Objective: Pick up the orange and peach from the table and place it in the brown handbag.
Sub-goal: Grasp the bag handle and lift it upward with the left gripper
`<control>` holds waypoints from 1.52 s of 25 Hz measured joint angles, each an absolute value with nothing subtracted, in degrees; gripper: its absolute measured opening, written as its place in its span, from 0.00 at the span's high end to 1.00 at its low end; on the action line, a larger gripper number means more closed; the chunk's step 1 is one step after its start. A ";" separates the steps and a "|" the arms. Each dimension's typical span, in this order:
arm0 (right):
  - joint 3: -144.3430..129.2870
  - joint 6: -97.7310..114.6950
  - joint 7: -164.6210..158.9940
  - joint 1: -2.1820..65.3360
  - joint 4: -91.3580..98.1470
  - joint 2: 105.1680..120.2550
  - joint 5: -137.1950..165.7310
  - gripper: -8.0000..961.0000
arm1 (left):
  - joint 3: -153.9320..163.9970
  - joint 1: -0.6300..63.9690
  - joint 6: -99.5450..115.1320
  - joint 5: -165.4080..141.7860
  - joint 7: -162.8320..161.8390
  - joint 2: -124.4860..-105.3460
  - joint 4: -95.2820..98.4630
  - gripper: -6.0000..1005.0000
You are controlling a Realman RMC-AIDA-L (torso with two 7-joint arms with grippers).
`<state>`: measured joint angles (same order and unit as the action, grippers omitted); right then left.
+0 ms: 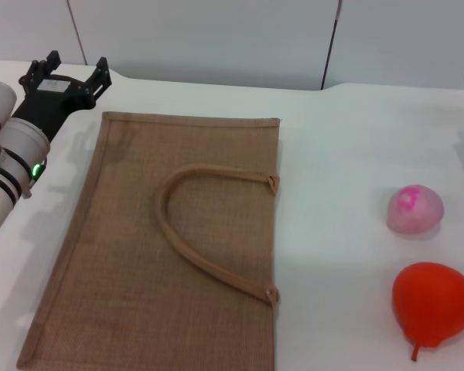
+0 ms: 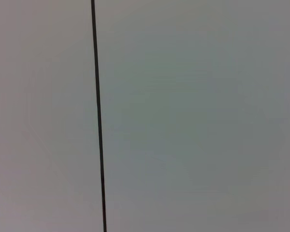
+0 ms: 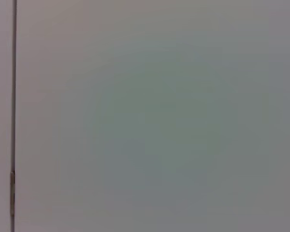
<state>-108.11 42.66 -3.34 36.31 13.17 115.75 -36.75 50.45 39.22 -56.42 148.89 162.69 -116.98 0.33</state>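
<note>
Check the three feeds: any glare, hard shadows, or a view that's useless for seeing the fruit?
Head view: even light, no glare; soft shadows beside the peach, the orange and the left gripper near the brown handbag. Left wrist and right wrist views: only blank wall with a dark seam, no fruit.

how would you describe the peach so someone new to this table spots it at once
Start at the large flat tan-brown woven jute handbag on the white table, then look to the robot's right of it, where two fruits lie apart. The peach is the farther, smaller, pale pink round one with a magenta patch, not the bright orange-red pointed fruit.
</note>
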 joint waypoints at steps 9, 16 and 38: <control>-108.01 42.50 -3.34 36.30 13.08 115.75 -36.82 0.20 | 50.37 39.20 -56.42 148.89 162.69 -116.98 0.35 0.16; -108.01 42.38 -3.34 36.30 13.10 115.75 -36.83 0.20 | 50.36 39.20 -56.36 148.89 162.69 -116.98 0.27 0.17; -108.45 39.92 -3.33 35.77 12.91 115.46 -36.39 0.20 | 59.13 38.14 -48.37 107.18 117.42 -116.33 18.13 0.17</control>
<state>-108.46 39.92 -3.34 35.77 12.91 115.46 -36.39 59.12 38.14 -48.37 107.18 117.42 -116.33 18.13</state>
